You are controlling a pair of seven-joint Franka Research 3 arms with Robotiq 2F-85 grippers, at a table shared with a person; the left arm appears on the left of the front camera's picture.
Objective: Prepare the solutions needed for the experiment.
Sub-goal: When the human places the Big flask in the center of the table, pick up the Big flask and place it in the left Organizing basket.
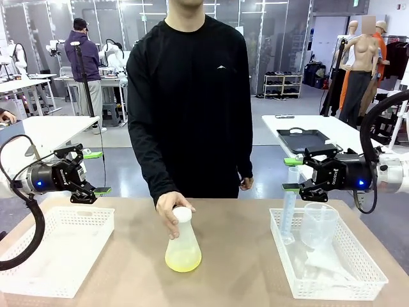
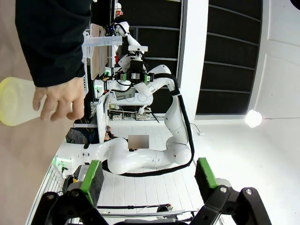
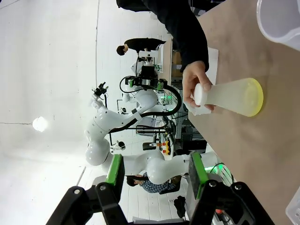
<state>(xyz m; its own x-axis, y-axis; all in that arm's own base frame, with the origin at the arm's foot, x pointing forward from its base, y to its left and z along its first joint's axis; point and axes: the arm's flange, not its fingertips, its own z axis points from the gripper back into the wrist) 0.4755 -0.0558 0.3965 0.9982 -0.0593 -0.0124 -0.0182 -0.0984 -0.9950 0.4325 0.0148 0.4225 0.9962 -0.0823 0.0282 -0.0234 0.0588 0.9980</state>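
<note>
A hand [image 1: 171,211] steadies the flask [image 1: 183,240] of yellow-green liquid [image 1: 183,260] mid-table, apparently presenting it; left gripper [image 1: 96,173] and right gripper [image 1: 292,174] hover, jaws apart, empty.

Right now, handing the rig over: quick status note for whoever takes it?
Left gripper: open, empty, above the left basket.
Right gripper: open, empty, above the right basket, by the cylinder and beaker standing in it.
Flask: table centre, capped, shallow yellow-green solution inside; person's hand on its neck.
Done: solution in flask. Left: basket labware not picked up; likely wait for the hand to clear.
</note>
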